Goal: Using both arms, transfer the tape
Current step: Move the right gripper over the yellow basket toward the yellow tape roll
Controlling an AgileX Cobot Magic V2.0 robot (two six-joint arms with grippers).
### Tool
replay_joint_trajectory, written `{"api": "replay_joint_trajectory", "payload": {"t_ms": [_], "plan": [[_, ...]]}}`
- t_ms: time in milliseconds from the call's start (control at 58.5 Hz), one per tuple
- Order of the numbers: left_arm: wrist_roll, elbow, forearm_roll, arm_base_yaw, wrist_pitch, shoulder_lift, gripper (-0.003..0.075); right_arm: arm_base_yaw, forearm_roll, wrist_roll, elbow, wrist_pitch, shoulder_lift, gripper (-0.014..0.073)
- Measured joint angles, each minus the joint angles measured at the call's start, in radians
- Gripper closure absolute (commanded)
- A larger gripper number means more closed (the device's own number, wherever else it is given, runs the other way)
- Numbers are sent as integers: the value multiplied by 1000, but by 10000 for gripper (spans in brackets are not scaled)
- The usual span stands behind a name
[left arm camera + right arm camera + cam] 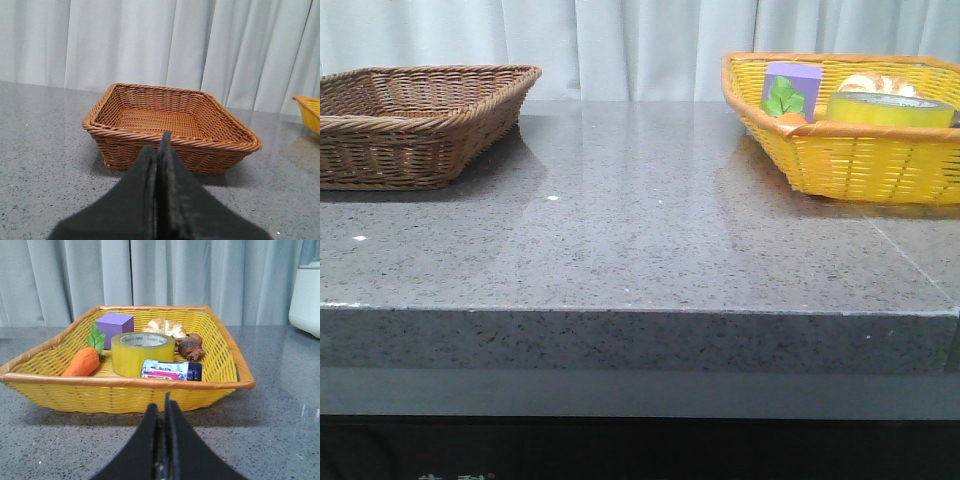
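Note:
The tape [142, 353], a thick yellow roll with a white core, lies flat in the yellow basket [125, 390]. It also shows in the front view [890, 108] at the far right. My right gripper [162, 407] is shut and empty, low over the table in front of the yellow basket, well short of the tape. My left gripper [157, 145] is shut and empty, in front of the brown wicker basket [172, 135]. Neither arm shows in the front view.
The yellow basket [840, 150] also holds a purple box [115, 327], a toy carrot [82, 361], a croissant [165, 328], a brown pastry [190, 347] and a small bottle lying down [170, 370]. The brown basket [415, 125] stands at far left. A white appliance [307, 295] stands at the right.

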Motion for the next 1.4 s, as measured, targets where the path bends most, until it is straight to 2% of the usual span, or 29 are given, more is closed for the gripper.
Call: {"api": "replay_joint_trajectory", "payload": {"t_ms": [1095,1215,1403], "plan": [[0,-4,0,0,0,0,741,0,0,0,0,-1,0,709],[0,-50,0,0,36,0,741,0,0,0,-36,51,0,709],[0,-224,1,0,122,0,741,0,0,0,-225,204,0,709]]}}
